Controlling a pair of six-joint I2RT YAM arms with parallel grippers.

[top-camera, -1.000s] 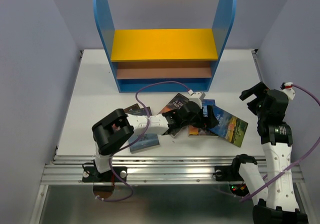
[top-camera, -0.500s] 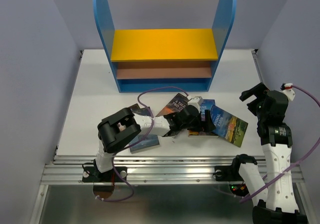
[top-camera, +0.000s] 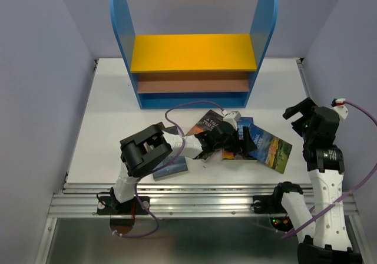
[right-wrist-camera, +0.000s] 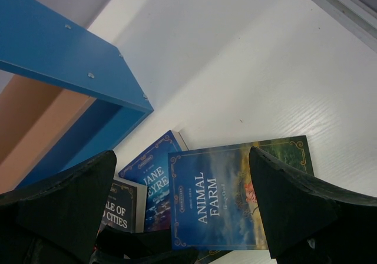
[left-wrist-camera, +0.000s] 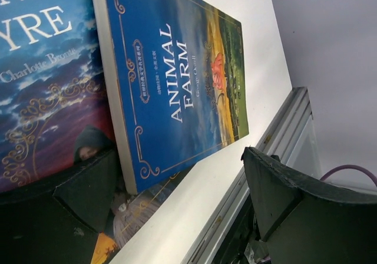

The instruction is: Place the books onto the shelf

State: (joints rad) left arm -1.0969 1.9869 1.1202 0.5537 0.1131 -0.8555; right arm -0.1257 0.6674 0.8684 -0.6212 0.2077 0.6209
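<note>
The books lie in a loose pile mid-table. A dark brown book (top-camera: 207, 122) lies leftmost, then the blue Jane Eyre (top-camera: 245, 124) (left-wrist-camera: 41, 87) (right-wrist-camera: 152, 177), with Animal Farm (top-camera: 272, 148) (left-wrist-camera: 177, 81) (right-wrist-camera: 230, 199) overlapping it on the right. A blue-grey book (top-camera: 172, 167) lies apart near the front, partly under the left arm. My left gripper (top-camera: 234, 139) (left-wrist-camera: 182, 187) is open and low over the pile, one finger on Jane Eyre beside Animal Farm's spine. My right gripper (top-camera: 299, 112) (right-wrist-camera: 182, 202) hangs open, raised to the right of the books. The shelf (top-camera: 193, 52) (right-wrist-camera: 70, 63) stands at the back.
Jane Eyre's cover (left-wrist-camera: 126, 220) peeks out under Animal Farm's lower corner. The table's front rail (top-camera: 200, 188) (left-wrist-camera: 277, 140) runs close to the books. Grey walls close in the table on both sides. A purple cable (top-camera: 188, 108) loops over the left arm.
The left arm's elbow has swung a little to the right; its gripper stays low over the pile. The right arm and the books have not moved.
</note>
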